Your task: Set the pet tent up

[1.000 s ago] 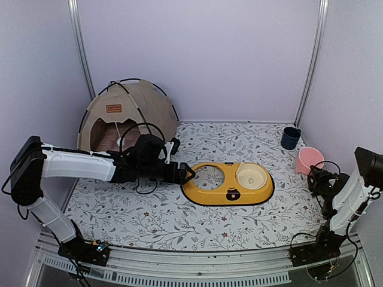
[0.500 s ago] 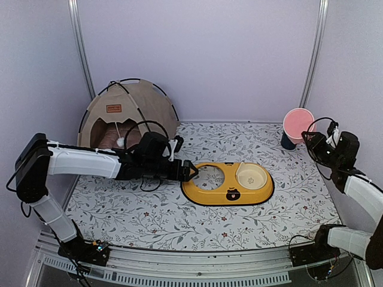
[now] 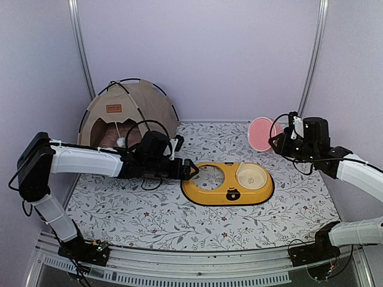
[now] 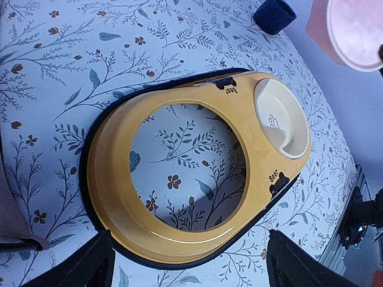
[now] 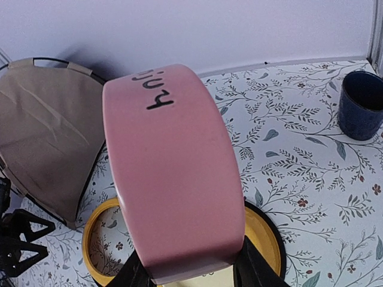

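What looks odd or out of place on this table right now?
The yellow bowl stand has a cream bowl in its right hole, while its left hole is empty. The pink bowl is up in the air, tipped on its side in the right gripper. The pet tent stands upright; nothing looks spilled or damaged.

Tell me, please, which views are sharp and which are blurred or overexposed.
Top external: even light, all sharp. Left wrist: the stand is crisp, the bowl washed out, its own fingers dark and blurred. Right wrist: the bowl fills the middle of the frame; the tent behind is clear.
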{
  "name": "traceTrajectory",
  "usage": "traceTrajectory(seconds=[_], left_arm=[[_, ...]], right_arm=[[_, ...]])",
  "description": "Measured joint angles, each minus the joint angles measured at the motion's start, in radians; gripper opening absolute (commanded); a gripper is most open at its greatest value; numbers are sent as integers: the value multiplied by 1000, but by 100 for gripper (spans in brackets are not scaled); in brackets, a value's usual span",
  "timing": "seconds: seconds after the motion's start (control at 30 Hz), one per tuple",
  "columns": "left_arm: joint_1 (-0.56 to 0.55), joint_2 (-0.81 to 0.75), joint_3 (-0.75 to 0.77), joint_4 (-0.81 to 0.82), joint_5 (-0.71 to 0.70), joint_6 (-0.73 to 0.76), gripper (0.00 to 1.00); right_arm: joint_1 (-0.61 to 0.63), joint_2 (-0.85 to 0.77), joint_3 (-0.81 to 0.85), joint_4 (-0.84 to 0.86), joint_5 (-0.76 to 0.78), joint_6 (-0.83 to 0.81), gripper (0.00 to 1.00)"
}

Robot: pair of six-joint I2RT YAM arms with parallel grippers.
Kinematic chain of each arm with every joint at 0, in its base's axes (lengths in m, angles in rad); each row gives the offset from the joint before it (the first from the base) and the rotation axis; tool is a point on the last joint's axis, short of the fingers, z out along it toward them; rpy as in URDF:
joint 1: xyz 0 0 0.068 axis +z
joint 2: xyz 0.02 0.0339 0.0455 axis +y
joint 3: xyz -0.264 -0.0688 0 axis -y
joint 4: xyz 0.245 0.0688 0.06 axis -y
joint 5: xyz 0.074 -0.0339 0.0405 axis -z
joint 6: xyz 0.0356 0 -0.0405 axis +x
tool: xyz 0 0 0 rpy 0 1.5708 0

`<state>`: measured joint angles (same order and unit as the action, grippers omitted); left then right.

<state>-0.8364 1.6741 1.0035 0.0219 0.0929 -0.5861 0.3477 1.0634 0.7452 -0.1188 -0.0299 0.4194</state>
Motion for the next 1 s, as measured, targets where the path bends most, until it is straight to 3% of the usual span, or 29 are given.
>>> traceTrajectory(seconds=[0.43,1.0], left_arm=[[19,-14,0,-11,0,0,88],[35,-45,-22,-14,1,11,88]], right_arm=[[423,372,295,-108,379,-223,6],[576,632,481,-265,554,-361,8]])
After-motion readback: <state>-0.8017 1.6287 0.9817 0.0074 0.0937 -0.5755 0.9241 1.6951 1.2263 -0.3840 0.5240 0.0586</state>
